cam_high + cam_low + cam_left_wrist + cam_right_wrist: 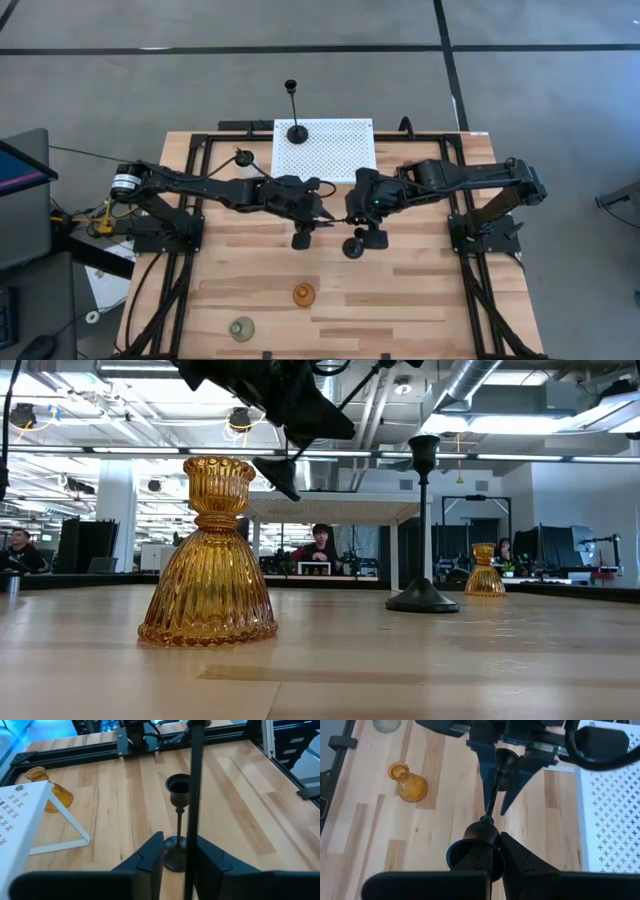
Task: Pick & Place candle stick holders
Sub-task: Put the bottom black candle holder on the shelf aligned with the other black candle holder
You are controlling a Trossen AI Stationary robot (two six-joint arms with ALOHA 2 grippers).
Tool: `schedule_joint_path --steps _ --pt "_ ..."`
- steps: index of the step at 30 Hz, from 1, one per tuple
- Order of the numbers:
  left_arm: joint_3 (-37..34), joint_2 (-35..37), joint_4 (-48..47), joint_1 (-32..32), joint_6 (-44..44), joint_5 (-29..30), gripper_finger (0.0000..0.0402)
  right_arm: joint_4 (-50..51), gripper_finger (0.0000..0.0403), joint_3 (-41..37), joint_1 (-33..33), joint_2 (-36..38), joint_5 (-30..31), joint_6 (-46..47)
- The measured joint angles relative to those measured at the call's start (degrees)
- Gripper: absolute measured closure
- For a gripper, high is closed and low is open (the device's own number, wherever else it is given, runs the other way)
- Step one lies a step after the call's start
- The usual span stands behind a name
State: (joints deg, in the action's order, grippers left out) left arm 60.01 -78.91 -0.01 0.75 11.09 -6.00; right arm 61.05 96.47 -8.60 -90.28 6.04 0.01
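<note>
I have both arms meeting over the middle of the wooden surface (420, 300) in the high view. The left gripper (178, 837) comes in from the left of the frame. In its wrist view the jaws stand parted on either side of the thin stem of a black candle stick holder (192, 795). There is a gap between the stem and one of the jaws, so I read this as straddling and not clamping. Just beyond that stem, a short black candle stick holder (178, 790) stands upright on the boards with its cup facing up.

The right gripper (497, 840) reaches in from the right of the frame. Its jaws are closed, with the tips close to a black cup. I cannot tell whether they pinch anything.

A tall black candle stick holder (297, 130) stands upright on the left edge of the white perforated stand (340, 150), at the top centre of the high view. An amber glass candle stick holder (303, 294) sits alone in the lower middle of that view. The clear-grey glass candle stick holder (241, 326) is down at its lower left, near the surface's edge. A second amber holder (52, 795) shows at the upper left of the left wrist view, just beside the stand's leg.
</note>
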Motion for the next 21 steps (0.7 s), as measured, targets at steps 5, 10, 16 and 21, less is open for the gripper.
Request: schedule_joint_path --steps 5,10,16,21 --pt "0.00 0.00 -0.24 0.01 -0.01 -0.18 0.0363 0.25 0.0400 0.02 0.00 -0.02 0.09 0.00" --pt "0.00 0.00 -0.35 0.04 0.26 -0.28 0.0389 0.29 0.0400 0.00 0.04 -0.02 0.05 0.00" --pt "0.02 0.00 -0.44 0.00 -0.13 -0.05 0.0373 0.27 0.0399 0.01 0.02 -0.02 0.11 0.00" --pt "0.02 0.00 -0.52 0.02 0.09 -0.22 0.0390 0.29 0.0392 0.00 0.02 -0.02 0.04 0.00"
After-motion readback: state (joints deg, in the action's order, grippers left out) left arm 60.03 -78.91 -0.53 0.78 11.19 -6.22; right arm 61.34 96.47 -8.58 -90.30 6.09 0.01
